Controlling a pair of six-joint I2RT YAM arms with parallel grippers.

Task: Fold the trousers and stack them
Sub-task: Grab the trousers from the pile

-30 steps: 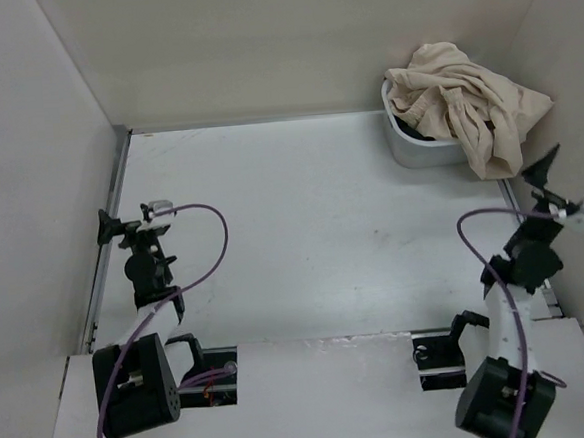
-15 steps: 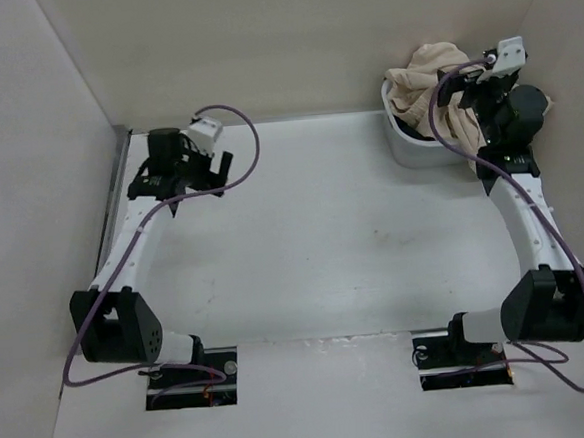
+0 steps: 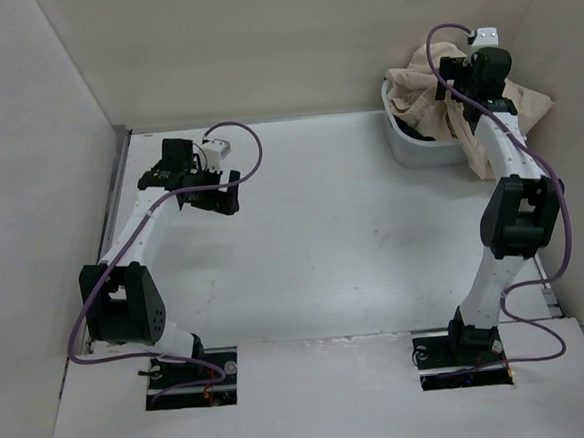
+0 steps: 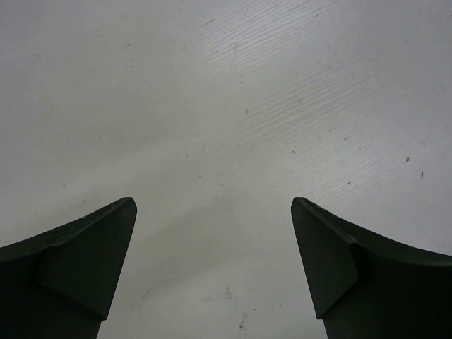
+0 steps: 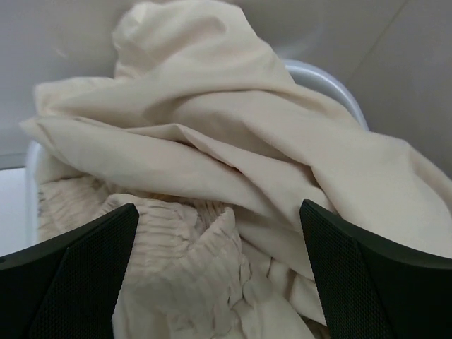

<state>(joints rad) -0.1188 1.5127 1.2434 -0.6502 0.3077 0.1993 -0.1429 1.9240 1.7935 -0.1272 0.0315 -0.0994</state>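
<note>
The left end effector hovers over the counter, spread and holding nothing. In the far right corner, the right end effector, also spread, hangs just above the trousers. They lie bunched in a bin, partly draped over its rim. It should pinch a top fold deeply, then lift clear of the rim.

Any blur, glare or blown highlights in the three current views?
Top external: even diffuse light, no glare, faint shadows on the table. Left wrist: table scratches sharp; the left pincer reads nearly black, soft shadow between its tips. Right wrist: folds of the trousers partly blurred, not blown out; the right pincer is dark, yet its pad texture shows.
</note>
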